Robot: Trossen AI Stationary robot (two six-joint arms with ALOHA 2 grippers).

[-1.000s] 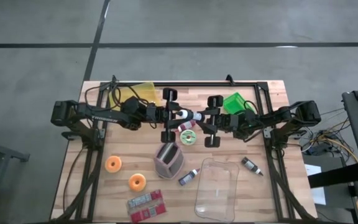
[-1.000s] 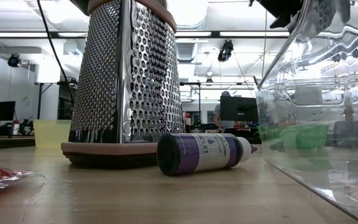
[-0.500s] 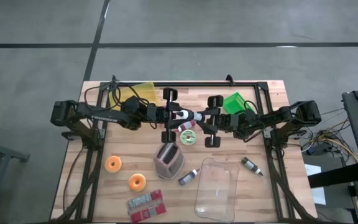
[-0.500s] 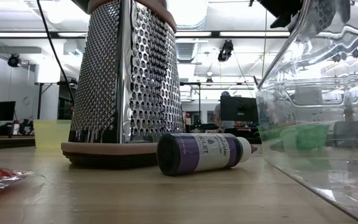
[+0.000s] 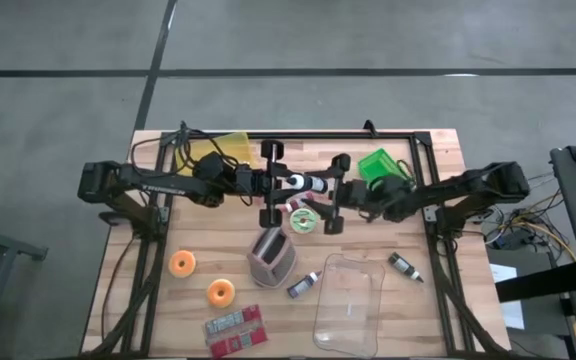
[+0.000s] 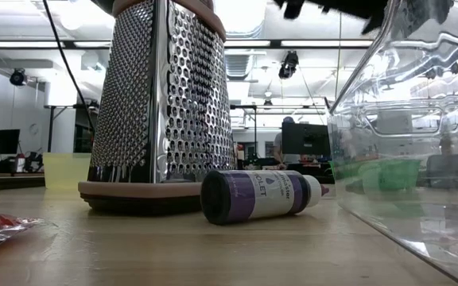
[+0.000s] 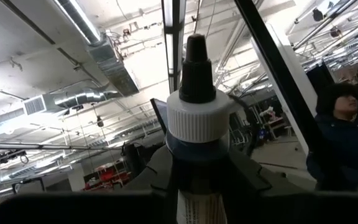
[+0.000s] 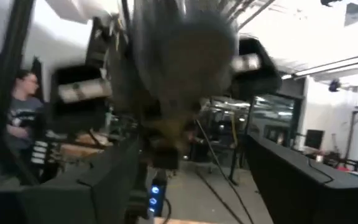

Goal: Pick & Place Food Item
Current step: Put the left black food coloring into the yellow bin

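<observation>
Squeeze bottle (image 5: 303,183): clamped in left tool (image 5: 280,184), long axis level, black nozzle pointing back toward left tool, base toward right tool (image 5: 334,194), which stands wide open, empty.

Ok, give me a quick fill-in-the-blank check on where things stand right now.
The left gripper is shut on a small ____ with a white cap.
The right gripper has its fingers ____.
The metal grater stands next to a purple-labelled bottle that is ____ on the table.

Missing: bottle; open; lying
</observation>
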